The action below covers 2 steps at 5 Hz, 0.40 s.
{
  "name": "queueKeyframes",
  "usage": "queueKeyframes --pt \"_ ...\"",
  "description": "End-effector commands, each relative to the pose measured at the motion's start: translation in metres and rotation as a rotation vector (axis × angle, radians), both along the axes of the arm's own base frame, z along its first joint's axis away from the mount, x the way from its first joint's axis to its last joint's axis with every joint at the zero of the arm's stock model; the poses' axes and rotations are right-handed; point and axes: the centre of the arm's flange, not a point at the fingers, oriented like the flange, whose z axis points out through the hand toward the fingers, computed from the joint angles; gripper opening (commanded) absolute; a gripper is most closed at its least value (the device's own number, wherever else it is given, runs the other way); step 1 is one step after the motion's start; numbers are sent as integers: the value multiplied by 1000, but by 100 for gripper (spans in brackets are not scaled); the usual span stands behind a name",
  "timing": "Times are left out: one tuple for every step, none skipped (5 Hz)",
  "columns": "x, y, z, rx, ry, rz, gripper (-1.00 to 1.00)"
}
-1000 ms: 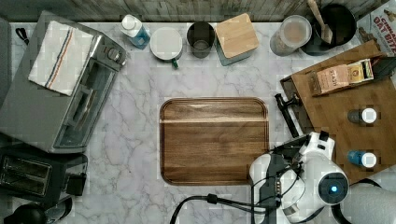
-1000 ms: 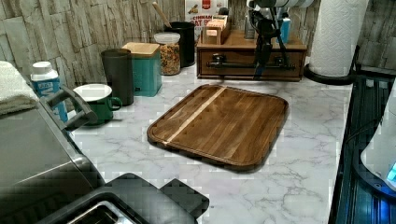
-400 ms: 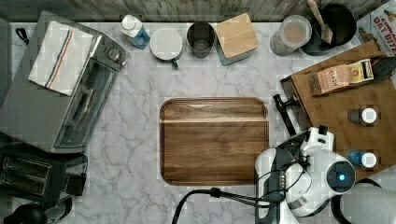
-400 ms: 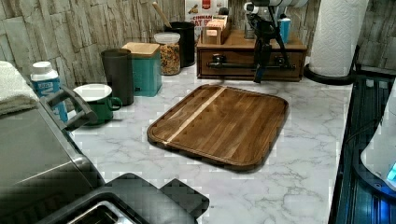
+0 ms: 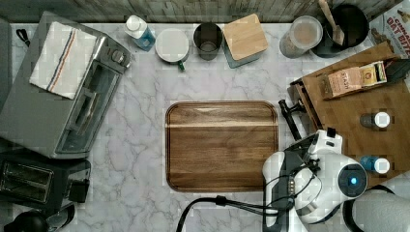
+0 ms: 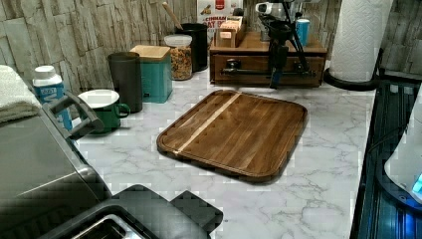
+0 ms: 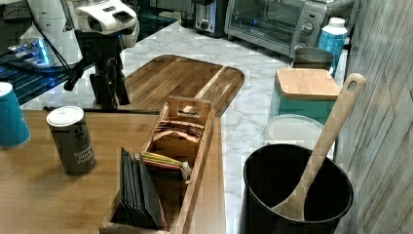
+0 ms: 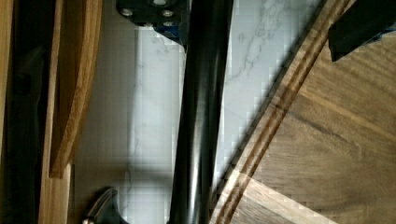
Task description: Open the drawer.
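The box (image 5: 392,21) at the top view's upper right corner reads "OAT", with a partial word above it. In the left view the same box shows "CINNAM". The brown packet (image 5: 349,79) carries print too small to read.

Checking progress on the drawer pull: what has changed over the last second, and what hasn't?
The drawer has slid a little out of the cabinet, toward the wooden tray. The gripper, at the black bar handle, has drawn back with it, toward the top view's left. The tray, the bottles and box on the cabinet top, the mug and the toaster oven have stayed put.
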Motion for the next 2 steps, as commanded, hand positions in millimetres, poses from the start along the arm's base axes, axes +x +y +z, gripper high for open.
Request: queueKeyframes --pt "-40 148 -10 77 63 91 100" --pt "-47 171 -13 108 109 150 100"
